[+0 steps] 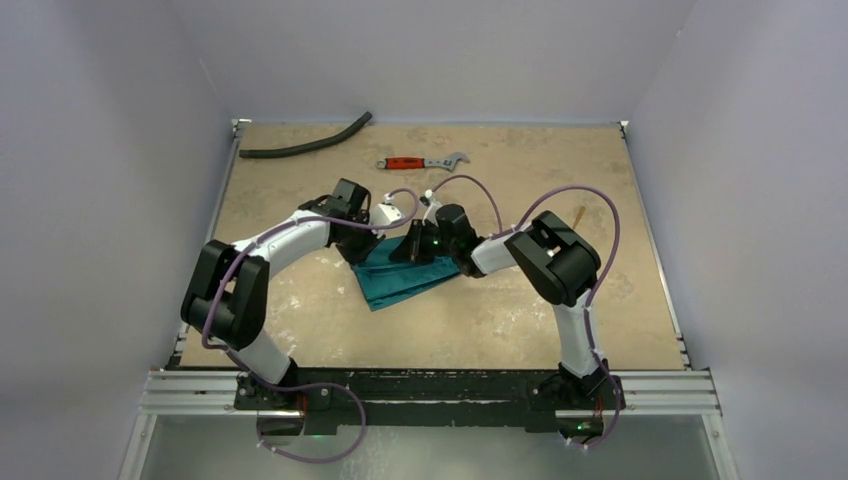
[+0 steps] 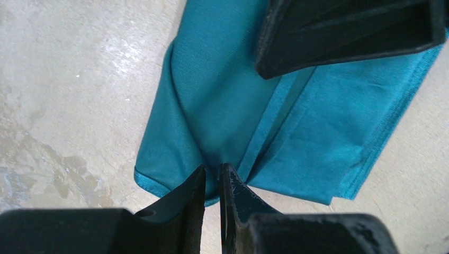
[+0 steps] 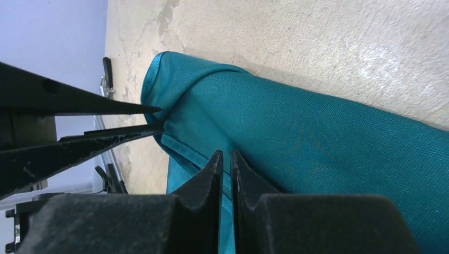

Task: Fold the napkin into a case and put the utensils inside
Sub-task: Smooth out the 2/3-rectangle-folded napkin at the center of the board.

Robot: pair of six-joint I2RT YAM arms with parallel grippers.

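The teal-green napkin (image 1: 400, 285) is lying folded into a long flat band on the mottled tan table (image 1: 500, 320), nearer the arms than the red-handled wrench (image 1: 405, 163), its fine weave showing stitched hems and soft rolled folds. The left gripper (image 2: 213, 172) is pinching a pucker at its end, black wedge fingers almost together, and the right gripper (image 3: 226, 157) is shut on nothing just over the folded cloth.

No legible text (wrench included).
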